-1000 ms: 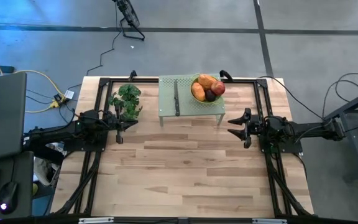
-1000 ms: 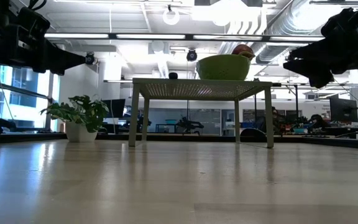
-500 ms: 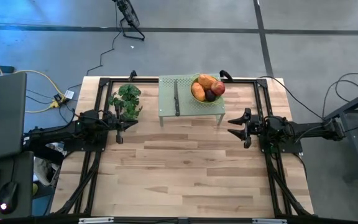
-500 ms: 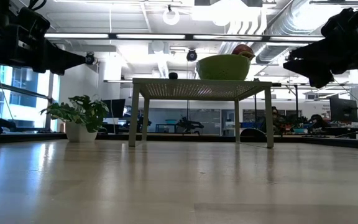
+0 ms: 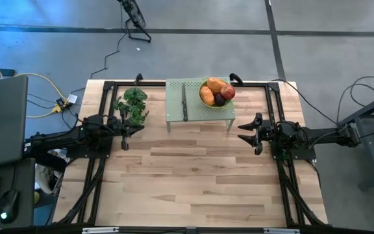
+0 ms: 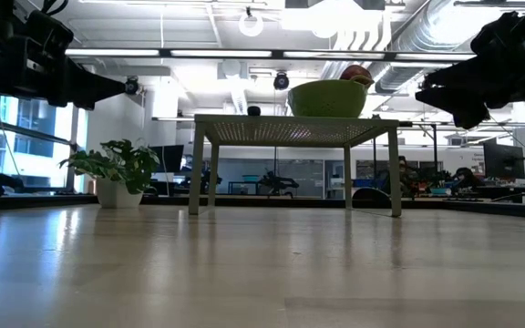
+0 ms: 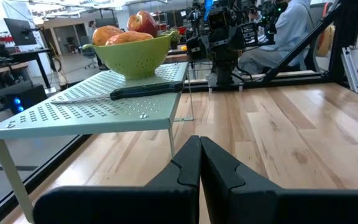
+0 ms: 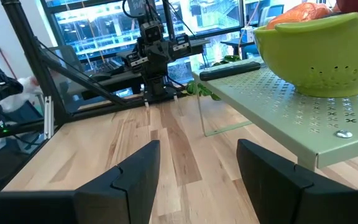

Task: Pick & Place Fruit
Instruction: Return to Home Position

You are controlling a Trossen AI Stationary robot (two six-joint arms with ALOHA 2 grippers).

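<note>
The fruit (image 5: 217, 91) is all piled in the green bowl (image 6: 326, 97), in the upper middle of the top-down picture. There are two orange pieces (image 5: 207, 95), a red apple (image 5: 228, 91) and a dark purple one (image 5: 219, 99). The bowl sits on the right end of a little green shelf (image 5: 176, 104) with holes in it, and the shelf stands at the back of the wooden desk (image 5: 193, 175). A black-handled knife (image 5: 184, 103) lies on the shelf just left of the bowl. A leafy plant (image 5: 132, 104) stands left of the shelf. The left hand (image 5: 135, 129) is at the left middle of the picture, up off the desk, with its two fingers pressed tight together and nothing in them. The right hand (image 5: 243, 131) is at the right middle, also in the air, with its fingers half open and nothing between them. Neither hand touches the shelf.
</note>
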